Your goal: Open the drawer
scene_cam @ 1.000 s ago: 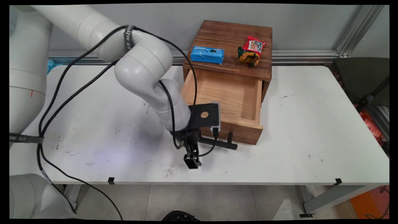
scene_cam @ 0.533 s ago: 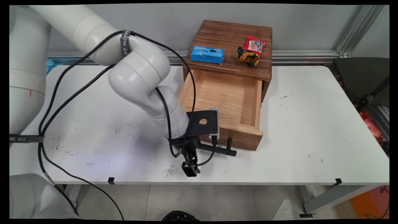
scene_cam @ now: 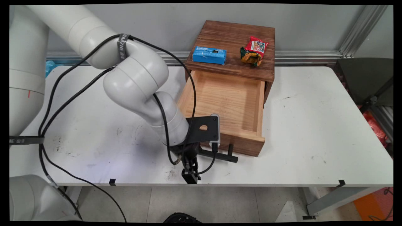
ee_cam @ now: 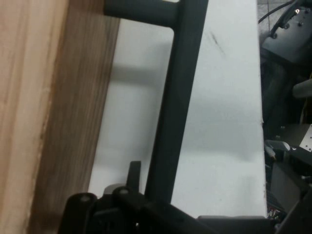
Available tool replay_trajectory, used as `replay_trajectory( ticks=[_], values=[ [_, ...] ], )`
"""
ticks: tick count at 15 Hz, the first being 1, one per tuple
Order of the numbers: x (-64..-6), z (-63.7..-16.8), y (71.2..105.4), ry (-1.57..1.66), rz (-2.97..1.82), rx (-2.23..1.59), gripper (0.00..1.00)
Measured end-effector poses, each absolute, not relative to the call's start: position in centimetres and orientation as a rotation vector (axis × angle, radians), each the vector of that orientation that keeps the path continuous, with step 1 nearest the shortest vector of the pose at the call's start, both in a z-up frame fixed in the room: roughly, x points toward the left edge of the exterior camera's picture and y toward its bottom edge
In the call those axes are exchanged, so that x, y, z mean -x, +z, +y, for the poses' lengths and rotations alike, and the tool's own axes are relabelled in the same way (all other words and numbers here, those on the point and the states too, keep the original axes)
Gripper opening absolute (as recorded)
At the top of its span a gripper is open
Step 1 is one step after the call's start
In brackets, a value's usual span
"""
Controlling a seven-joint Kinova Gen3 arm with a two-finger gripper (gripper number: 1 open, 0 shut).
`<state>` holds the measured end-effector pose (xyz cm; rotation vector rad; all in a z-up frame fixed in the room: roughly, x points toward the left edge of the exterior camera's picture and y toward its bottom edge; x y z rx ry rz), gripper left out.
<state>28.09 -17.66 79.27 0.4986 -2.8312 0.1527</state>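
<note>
Where the white arm (scene_cam: 135, 81) comes in from the left, black cables (scene_cam: 62, 88) hang from it in loops over the white table (scene_cam: 94, 138). The arm bends down toward the table's near edge, and a black plate (scene_cam: 204, 128) sits at its wrist. Below that plate the gripper (scene_cam: 196, 154) is low over the table, just in front of the drawer's left corner. Its fingers are open at the left end of the black handle (scene_cam: 223, 156), a bar that runs along the drawer's front and stands off it on a short post.

From the hand view, the handle (ee_cam: 175, 112) rises straight out of the gripper (ee_cam: 146, 195), with one finger (ee_cam: 134, 170) just beside the bar and the other hidden. The drawer's dark wood front (ee_cam: 73, 122) lies to the bar's left, apart from it, with white table between them.

Right of the gripper, the drawer (scene_cam: 245, 146) is pulled well out of its cabinet (scene_cam: 232, 37), which stands at the table's far side against the wall. The drawer's pale wood floor is bare. On the cabinet's top lie a blue box (scene_cam: 209, 55) to the left and a red and yellow snack packet (scene_cam: 254, 50) to the right, well apart from each other. Right of the cabinet the tabletop shows only a few dark scuffs.
</note>
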Motion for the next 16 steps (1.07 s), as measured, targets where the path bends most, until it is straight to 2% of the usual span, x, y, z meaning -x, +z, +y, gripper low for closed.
replay_trajectory(
  ticks=[16],
  values=[
    [-28.2,-15.0,79.7,0.177,-2.819,-0.482,1.0]
  ],
)
